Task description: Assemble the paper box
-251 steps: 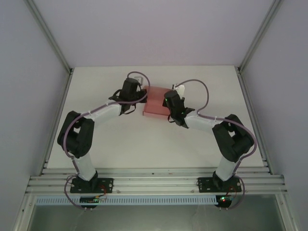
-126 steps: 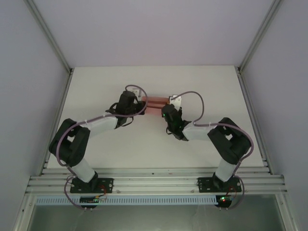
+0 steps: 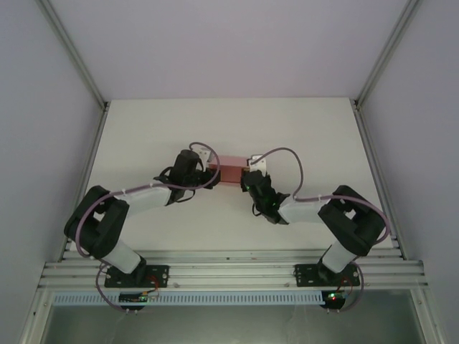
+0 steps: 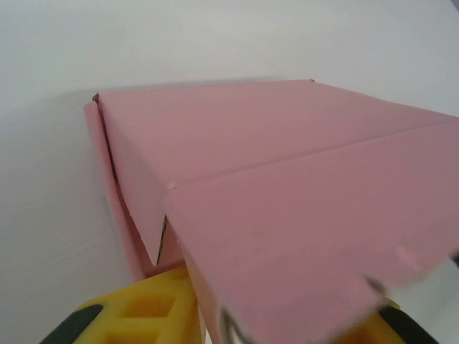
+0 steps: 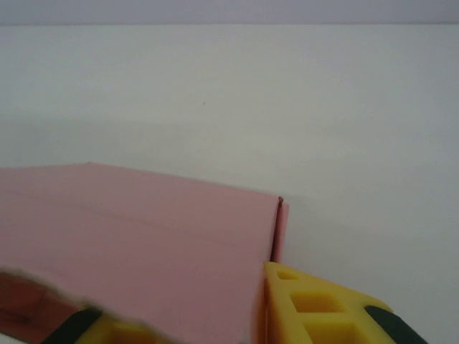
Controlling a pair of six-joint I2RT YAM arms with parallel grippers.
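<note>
Left end effector [image 3: 212, 170] and right end effector [image 3: 247, 177] part open at paper box [image 3: 231, 173]; corner gap [image 4: 161, 242] from left wrist.

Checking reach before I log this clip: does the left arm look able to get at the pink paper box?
Likely yes: the left gripper sits right at the left end of the paper box, nothing between them.

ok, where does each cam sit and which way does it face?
Top external: above and behind the bases, looking down on the table; both arms, left gripper and right gripper flanking the paper box.
Left wrist: low, looking along its yellow fingers over the box.
Right wrist: low, past its yellow fingers across the box to the table.
Shared: all three see the box.
</note>
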